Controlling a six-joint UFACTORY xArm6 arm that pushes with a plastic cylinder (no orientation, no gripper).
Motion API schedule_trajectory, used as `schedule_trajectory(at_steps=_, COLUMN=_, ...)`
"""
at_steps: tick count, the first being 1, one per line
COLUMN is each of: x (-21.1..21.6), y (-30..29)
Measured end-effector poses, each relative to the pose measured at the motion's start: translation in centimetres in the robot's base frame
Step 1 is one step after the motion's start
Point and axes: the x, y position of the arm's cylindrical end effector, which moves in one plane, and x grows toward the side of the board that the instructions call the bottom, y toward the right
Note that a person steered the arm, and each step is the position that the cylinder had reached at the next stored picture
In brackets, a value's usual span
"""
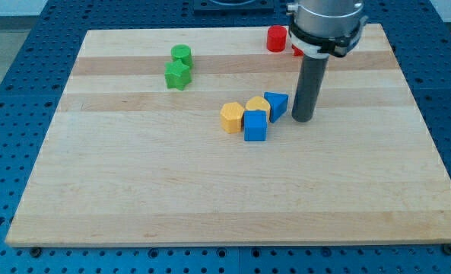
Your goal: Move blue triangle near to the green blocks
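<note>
The blue triangle [277, 104] lies near the board's middle, touching a yellow block [258, 106] on its left. My tip [302, 119] stands just to the right of the blue triangle, close to it. The two green blocks sit at the view's upper left: a green cylinder [181, 55] and a green star-shaped block [177, 75] just below it. They are far to the left of the blue triangle.
A blue cube [255, 125] and a yellow hexagonal block [232, 116] cluster left of the triangle. A red cylinder [277, 38] stands at the view's top, with another red block [295, 51] partly hidden behind the arm. The wooden board [225, 190] lies on a blue perforated table.
</note>
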Motion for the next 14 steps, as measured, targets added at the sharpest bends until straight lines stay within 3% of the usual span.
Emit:
schedule_trajectory(at_steps=4, x=-1.7, y=-6.3)
schedule_trajectory(at_steps=9, x=-5.5, y=-5.6)
schedule_trajectory(at_steps=14, x=-7.3, y=-16.2)
